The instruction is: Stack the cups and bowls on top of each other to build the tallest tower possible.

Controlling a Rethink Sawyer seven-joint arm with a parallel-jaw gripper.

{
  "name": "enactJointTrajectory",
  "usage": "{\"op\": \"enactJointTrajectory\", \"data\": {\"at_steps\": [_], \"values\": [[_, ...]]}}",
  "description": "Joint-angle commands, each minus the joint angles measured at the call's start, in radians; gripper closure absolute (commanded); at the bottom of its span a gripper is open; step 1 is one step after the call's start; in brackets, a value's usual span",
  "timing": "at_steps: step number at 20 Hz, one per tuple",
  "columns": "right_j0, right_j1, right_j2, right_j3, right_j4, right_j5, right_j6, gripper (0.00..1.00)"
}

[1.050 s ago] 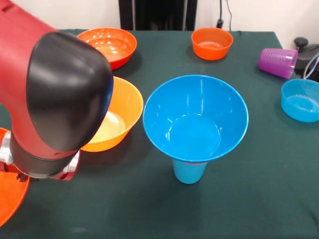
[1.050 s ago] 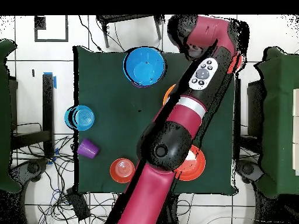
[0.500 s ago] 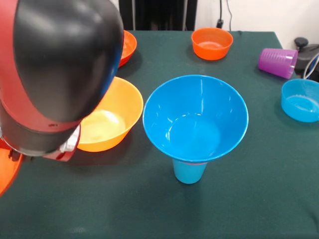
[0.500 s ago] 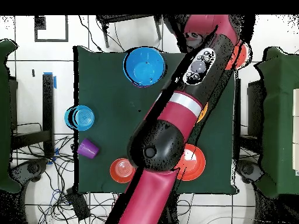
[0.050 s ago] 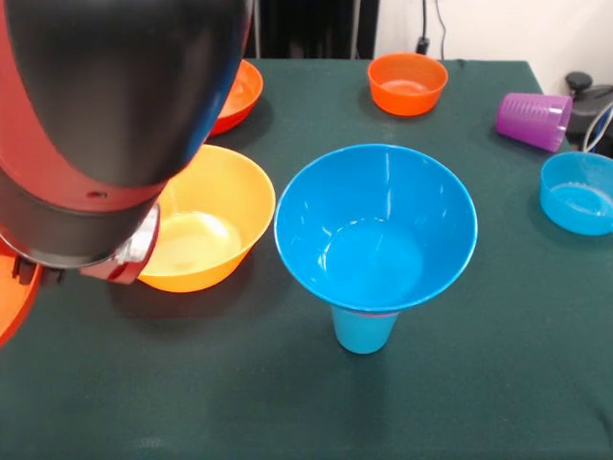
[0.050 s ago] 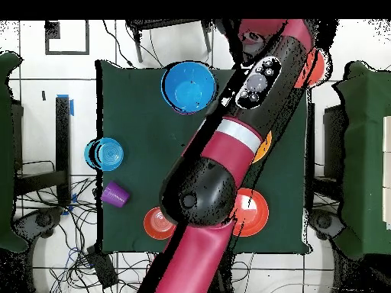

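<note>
The tower stands mid-table: a large blue bowl (image 5: 375,225) (image 6: 189,86) over a thin pink rim (image 5: 364,312) on a light blue cup (image 5: 364,332). A large yellow-orange bowl (image 5: 206,230) (image 6: 264,145) sits left of it, partly under my arm. Another large red-orange bowl (image 5: 11,305) (image 6: 315,69) shows only as a sliver at the left edge, under the arm's end. My gripper (image 5: 29,273) is mostly hidden behind the wrist there. A purple cup (image 5: 533,121) (image 6: 116,193) lies on its side at the right.
A small blue bowl (image 5: 578,192) (image 6: 107,153) sits at the right edge. A small orange bowl (image 5: 407,83) (image 6: 158,222) and a large red-orange bowl (image 5: 235,96) (image 6: 250,212) are at the back. My arm (image 5: 105,125) fills the left side.
The arm has swung closer and higher in the front view, covering more of the back red-orange bowl. Less of the red-orange bowl at the left edge shows. The tower has not moved.
</note>
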State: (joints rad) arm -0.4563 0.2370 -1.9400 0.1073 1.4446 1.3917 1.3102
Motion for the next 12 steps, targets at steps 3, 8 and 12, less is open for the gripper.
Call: {"op": "enactJointTrajectory", "data": {"at_steps": [3,8,12], "values": [[0.029,-0.081,-0.157,-0.069,0.162,0.154,-0.054,1.00],[0.028,-0.124,-0.218,-0.064,0.213,0.225,-0.067,1.00],[0.021,-0.144,-0.217,-0.057,0.196,0.233,-0.078,1.00]]}}
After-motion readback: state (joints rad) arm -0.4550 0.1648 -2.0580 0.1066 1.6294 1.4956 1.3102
